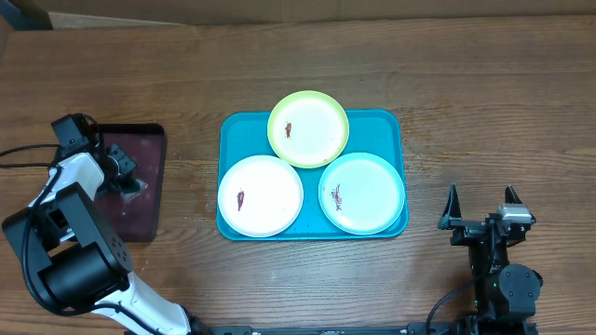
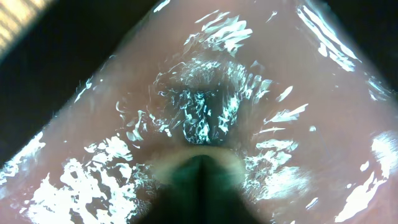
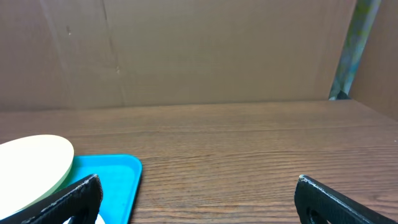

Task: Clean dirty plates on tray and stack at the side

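- Three glossy round plates, lime-green-rimmed [image 1: 308,128], white [image 1: 261,194] and pale aqua [image 1: 362,192], flat and close together in the raised-rim turquoise tray [image 1: 386,126], mid-counter, red smears up for wiping.
- Right gripper [image 1: 482,212] near the right edge, fingers apart, clear of the tray.
- Left gripper [image 1: 119,172] low over the wet-looking maroon tray [image 1: 147,209] at the left edge; apart or together, cannot tell.

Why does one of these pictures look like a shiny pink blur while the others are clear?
Left wrist view: too close, out of focus, white glare speckling a glossy reddish surface. Overhead view: sharp, evenly lit, no harsh glare on the plates. Right wrist view: clear, its dark fingers slightly soft.
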### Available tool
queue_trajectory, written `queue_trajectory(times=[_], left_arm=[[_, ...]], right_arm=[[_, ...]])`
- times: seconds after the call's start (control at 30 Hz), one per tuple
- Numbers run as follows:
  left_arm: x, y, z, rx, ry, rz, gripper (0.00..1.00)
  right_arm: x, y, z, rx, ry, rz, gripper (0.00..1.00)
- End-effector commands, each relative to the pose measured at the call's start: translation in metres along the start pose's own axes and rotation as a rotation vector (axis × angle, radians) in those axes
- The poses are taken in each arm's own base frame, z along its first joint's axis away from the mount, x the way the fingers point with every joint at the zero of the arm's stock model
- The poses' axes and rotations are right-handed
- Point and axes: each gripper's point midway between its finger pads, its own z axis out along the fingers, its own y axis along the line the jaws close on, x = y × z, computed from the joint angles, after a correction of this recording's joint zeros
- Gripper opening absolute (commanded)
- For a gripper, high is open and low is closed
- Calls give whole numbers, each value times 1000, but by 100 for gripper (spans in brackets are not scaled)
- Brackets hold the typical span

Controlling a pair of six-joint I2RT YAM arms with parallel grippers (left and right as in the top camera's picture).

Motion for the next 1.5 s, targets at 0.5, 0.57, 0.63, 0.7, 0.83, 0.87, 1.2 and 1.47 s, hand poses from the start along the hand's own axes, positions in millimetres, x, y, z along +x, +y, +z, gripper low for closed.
queue_trajectory(times=[0.5, 0.57, 0.63, 0.7, 0.83, 0.87, 1.2, 1.47], left_arm=[[94, -8, -6, 89, 387, -26, 5], [95, -8, -6, 87, 393, -26, 4], [95, -7, -6, 83, 391, -25, 4], [91, -8, -5, 84, 376, -23, 35], [78, -7, 0, 73, 315, -17, 100], [73, -6, 2, 69, 293, -14, 100], [27, 8, 11, -32, 88, -2, 83], [25, 5, 12, -12, 77, -4, 5]], right_arm=[[2, 2, 0, -7, -4, 0, 100], [2, 2, 0, -7, -4, 0, 100], [2, 2, 0, -7, -4, 0, 100], [2, 2, 0, -7, -4, 0, 100], [2, 2, 0, -7, -4, -1, 100], [2, 2, 0, -7, -4, -1, 100], [2, 2, 0, -7, -4, -1, 100], [2, 2, 0, -7, -4, 0, 100]])
